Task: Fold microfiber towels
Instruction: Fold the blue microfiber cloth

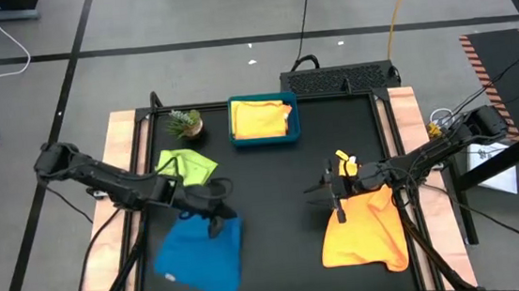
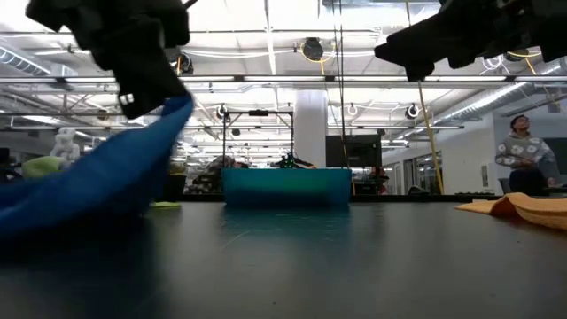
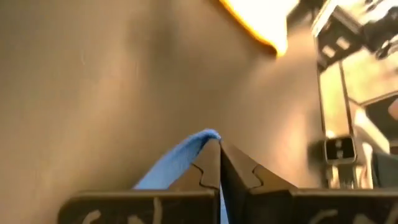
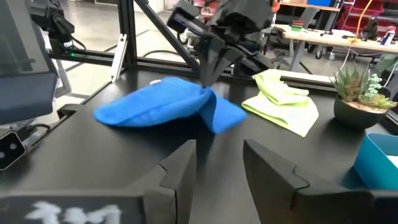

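Blue towel (image 1: 198, 254) corner was pinched shut in left gripper (image 1: 215, 220), probably best drawn flat across; right gripper (image 1: 332, 194) was held open over the orange towel.

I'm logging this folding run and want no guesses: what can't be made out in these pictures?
- High view: the pinch on the blue towel is covered by the left gripper.
- High view: the teal tray hides how many yellow towels lie in it.
- Low view: the orange towel is cut off by the frame edge.
- Left wrist view: the blue towel runs out of frame behind the shut jaws.
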{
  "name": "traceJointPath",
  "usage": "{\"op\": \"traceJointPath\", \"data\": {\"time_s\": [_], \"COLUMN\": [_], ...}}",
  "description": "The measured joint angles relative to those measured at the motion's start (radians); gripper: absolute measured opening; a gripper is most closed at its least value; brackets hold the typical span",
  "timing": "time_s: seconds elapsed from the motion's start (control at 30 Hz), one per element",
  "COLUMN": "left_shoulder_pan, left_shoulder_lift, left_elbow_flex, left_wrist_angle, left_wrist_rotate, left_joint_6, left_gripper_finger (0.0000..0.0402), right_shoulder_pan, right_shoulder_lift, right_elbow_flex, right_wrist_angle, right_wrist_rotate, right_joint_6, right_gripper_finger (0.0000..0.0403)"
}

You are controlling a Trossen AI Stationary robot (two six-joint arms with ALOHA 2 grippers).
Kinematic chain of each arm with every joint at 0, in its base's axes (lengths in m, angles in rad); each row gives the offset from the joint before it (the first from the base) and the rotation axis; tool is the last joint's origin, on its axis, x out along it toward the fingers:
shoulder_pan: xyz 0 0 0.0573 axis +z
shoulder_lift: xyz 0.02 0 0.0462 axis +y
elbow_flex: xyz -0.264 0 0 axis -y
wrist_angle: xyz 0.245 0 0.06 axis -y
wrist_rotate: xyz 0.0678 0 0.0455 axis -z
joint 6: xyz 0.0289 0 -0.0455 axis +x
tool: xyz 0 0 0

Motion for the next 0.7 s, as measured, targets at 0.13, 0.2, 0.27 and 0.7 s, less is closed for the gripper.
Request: {"op": "traceJointPath", "data": {"time_s": [0.13, 0.2, 0.27, 0.7], "left_shoulder_pan": [0.073, 0.109, 0.139, 0.237], "left_shoulder_lift": [0.000, 0.000, 0.000, 0.169], "left_elbow_flex": [0.000, 0.000, 0.000, 0.002], "left_wrist_angle": [0.035, 0.049, 0.073, 0.400], "left_wrist_rotate": [-0.002, -0.003, 0.001, 0.172], "left_joint_6": [0.061, 0.082, 0.107, 0.290], "left_gripper_finger": [0.0001, 0.0001, 0.0001, 0.0145], "right_shoulder_pan": [0.000, 0.000, 0.000, -0.042], "right_shoulder_lift": [0.006, 0.021, 0.045, 0.174], "right_elbow_flex": [0.000, 0.000, 0.000, 0.000], "right_wrist_angle": [0.003, 0.011, 0.029, 0.158], "right_wrist_rotate": [0.000, 0.000, 0.000, 0.000], "right_joint_6": [0.000, 0.000, 0.000, 0.001], "right_gripper_finger": [0.0135, 0.0139, 0.0143, 0.0149]}}
